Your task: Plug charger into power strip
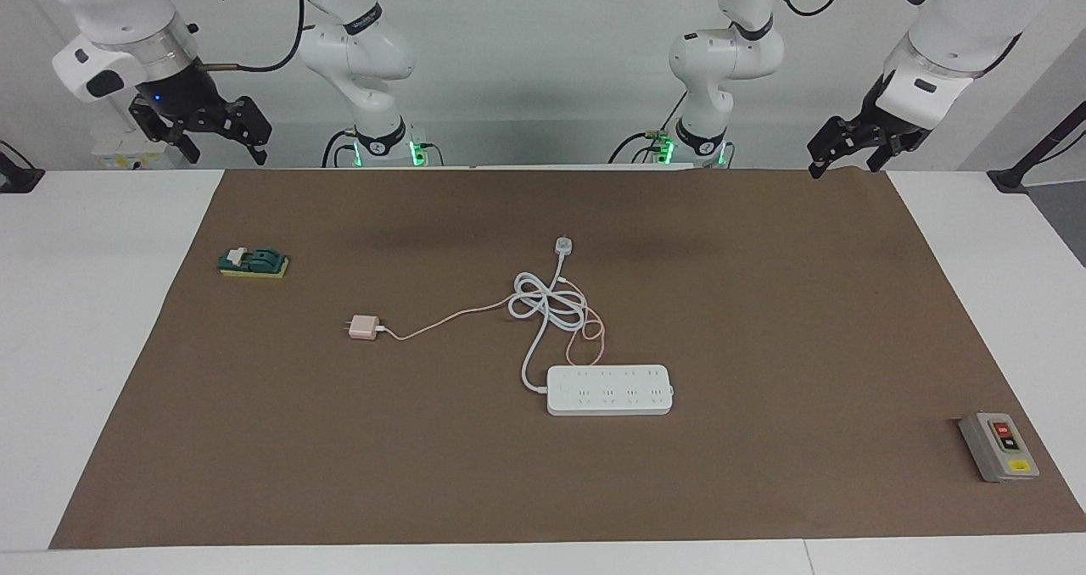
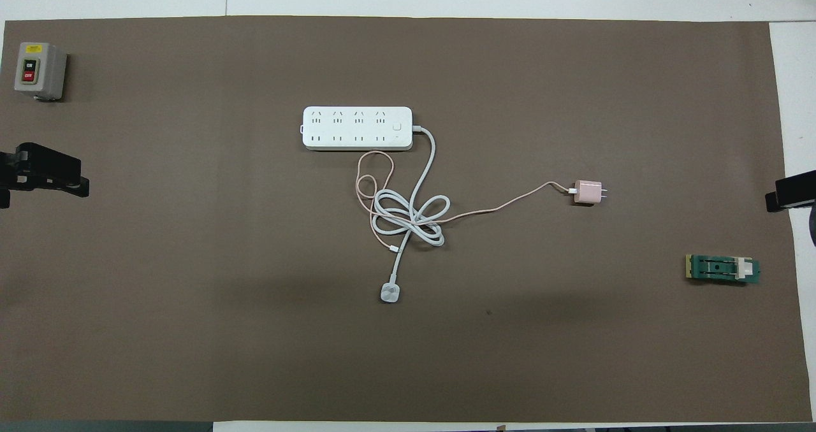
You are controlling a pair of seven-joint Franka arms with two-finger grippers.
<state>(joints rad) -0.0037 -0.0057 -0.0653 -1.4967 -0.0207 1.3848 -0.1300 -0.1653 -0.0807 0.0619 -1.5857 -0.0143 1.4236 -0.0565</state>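
We hold both arms raised over the two ends of the table: the left gripper (image 1: 848, 153) hangs with jaws apart above the middle of one side, the right gripper (image 1: 222, 138) likewise spread above the other, each empty.

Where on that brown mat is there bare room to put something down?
Bare mat runs between the power strip and the grey switch box, and between the charger and the green block. It is crowded where the white cord coils by the strip.
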